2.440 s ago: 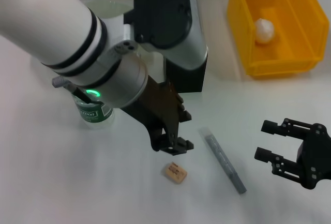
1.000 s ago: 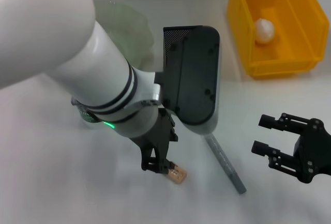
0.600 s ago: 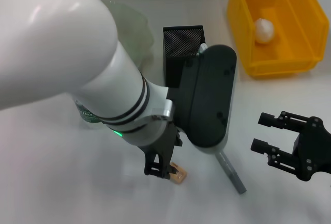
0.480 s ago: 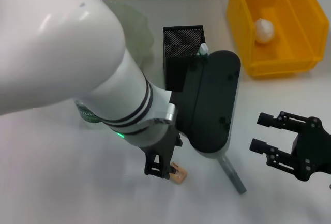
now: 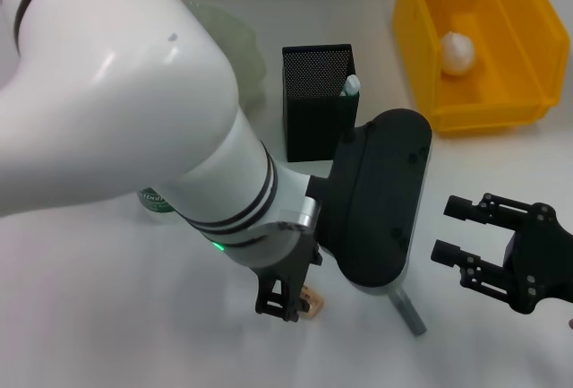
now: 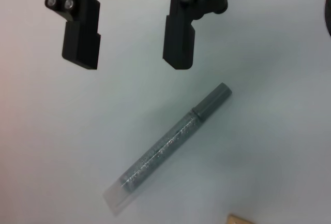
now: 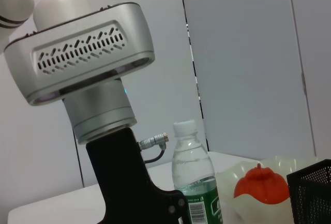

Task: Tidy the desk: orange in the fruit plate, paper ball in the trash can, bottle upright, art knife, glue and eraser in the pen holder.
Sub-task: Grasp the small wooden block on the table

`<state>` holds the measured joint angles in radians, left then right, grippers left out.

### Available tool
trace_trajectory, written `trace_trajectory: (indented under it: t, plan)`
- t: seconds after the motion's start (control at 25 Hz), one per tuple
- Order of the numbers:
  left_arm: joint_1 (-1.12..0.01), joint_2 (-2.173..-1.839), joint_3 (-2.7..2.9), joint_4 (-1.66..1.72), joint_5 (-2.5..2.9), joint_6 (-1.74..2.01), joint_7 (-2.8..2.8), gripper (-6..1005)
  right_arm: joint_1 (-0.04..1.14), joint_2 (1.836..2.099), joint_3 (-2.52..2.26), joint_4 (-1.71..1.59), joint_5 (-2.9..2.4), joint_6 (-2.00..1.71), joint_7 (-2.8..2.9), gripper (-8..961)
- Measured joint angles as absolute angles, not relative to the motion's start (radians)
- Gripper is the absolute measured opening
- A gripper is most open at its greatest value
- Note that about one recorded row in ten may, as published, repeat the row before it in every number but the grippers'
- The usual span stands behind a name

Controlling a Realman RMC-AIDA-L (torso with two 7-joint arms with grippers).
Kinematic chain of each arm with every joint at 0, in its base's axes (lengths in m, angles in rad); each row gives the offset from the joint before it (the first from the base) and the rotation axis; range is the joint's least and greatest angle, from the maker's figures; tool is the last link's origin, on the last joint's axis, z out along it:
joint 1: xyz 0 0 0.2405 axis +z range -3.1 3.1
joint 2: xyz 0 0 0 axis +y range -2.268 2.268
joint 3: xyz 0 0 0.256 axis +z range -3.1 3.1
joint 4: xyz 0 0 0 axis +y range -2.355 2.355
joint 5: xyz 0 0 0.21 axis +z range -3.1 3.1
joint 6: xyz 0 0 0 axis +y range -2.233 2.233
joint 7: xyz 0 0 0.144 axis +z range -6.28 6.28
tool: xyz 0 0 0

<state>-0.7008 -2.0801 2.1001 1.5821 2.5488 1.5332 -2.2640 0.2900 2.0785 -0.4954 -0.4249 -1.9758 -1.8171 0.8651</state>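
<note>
Head view: left claw (image 5: 285, 306) low over the eraser (image 5: 310, 302), fingers at its near side, likely closing in for the pick; whether it grips cannot be told from here. Art knife (image 5: 407, 311) lies just beside, mostly hidden under the arm. Glue (image 5: 350, 86) already stands in the pen holder (image 5: 315, 101); paper ball (image 5: 457, 52) in the trash can (image 5: 474, 115). Right claw (image 5: 464, 239) hovers spread and empty, well apart, with bare table between. Left wrist view: art knife flat on the table; the eraser's corner (image 6: 243, 219) shows at the frame's edge. Right wrist view: bottle (image 7: 194, 175) upright, orange (image 7: 260, 184) in the fruit plate (image 7: 230, 180).
</note>
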Motion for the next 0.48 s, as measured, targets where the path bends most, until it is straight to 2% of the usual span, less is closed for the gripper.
trace_trajectory:
  t: [0.48]
  plan:
    - [-0.701, -2.08, 2.137, 1.535, 2.552, 1.482, -2.269, 496, 0.291, 2.079, -0.495, -0.424, -1.976, -1.816, 0.863, 571]
